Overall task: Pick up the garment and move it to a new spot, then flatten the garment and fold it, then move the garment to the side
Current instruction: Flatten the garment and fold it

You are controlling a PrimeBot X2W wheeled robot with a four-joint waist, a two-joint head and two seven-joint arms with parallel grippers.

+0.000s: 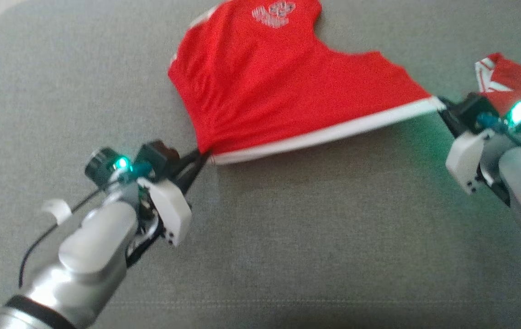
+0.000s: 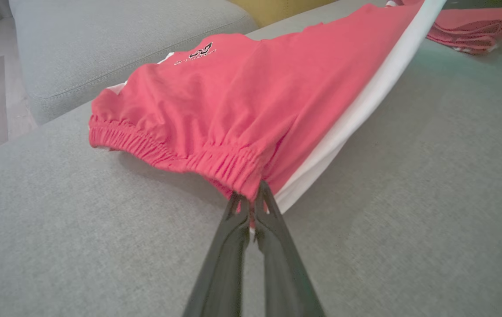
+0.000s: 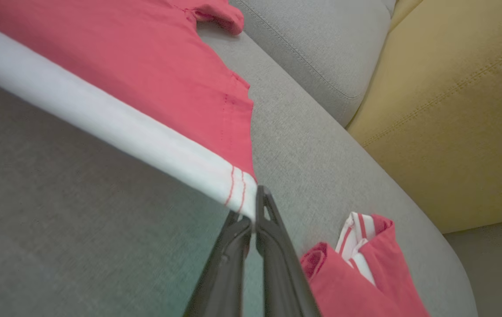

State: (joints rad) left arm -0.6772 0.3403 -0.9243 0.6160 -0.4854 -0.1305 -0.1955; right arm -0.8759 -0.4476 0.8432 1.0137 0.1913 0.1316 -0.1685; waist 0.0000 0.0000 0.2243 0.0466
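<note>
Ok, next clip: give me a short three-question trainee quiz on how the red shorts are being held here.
1. True or false: the left gripper is shut on the elastic waistband of the red shorts.
2. The right gripper pinches: A a drawstring; B the hem end of the white stripe; C a sleeve.
3. What lies on the grey seat near the right gripper?
Key: 1 true; 2 B; 3 a second red-and-white garment.
</note>
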